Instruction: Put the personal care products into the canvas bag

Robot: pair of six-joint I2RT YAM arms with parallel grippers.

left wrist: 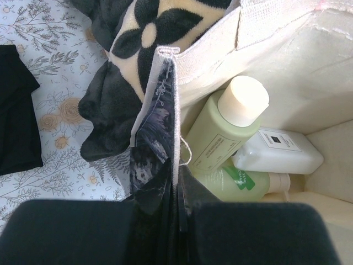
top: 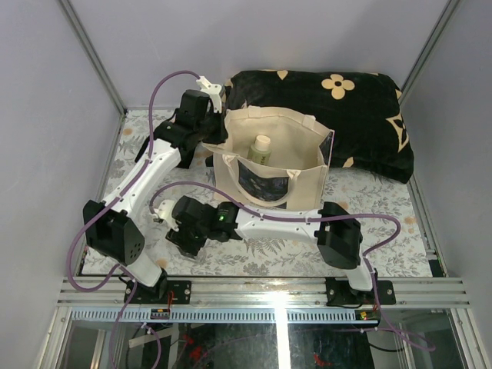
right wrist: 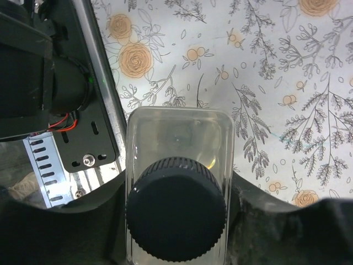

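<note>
The canvas bag point(top: 301, 178) stands open at mid-table. My left gripper point(top: 217, 132) is shut on its left rim; in the left wrist view the printed edge point(left wrist: 165, 110) runs down between the shut jaws of that gripper point(left wrist: 179, 204). Inside lie a pale green bottle point(left wrist: 220, 138) with a beige cap, a second green bottle point(left wrist: 242, 185) under it and a white bottle point(left wrist: 278, 152). My right gripper point(top: 175, 231) hangs low at the table's front left. Its fingers point(right wrist: 248, 204) press both sides of a squat clear bottle point(right wrist: 179, 132) with a dark ribbed cap.
A black cushion with beige flowers point(top: 346, 108) lies behind the bag and against it. A black cloth point(left wrist: 16, 110) lies on the floral table cover left of the bag. The metal front rail point(right wrist: 99, 110) and an arm base point(right wrist: 38, 72) are close beside the clear bottle.
</note>
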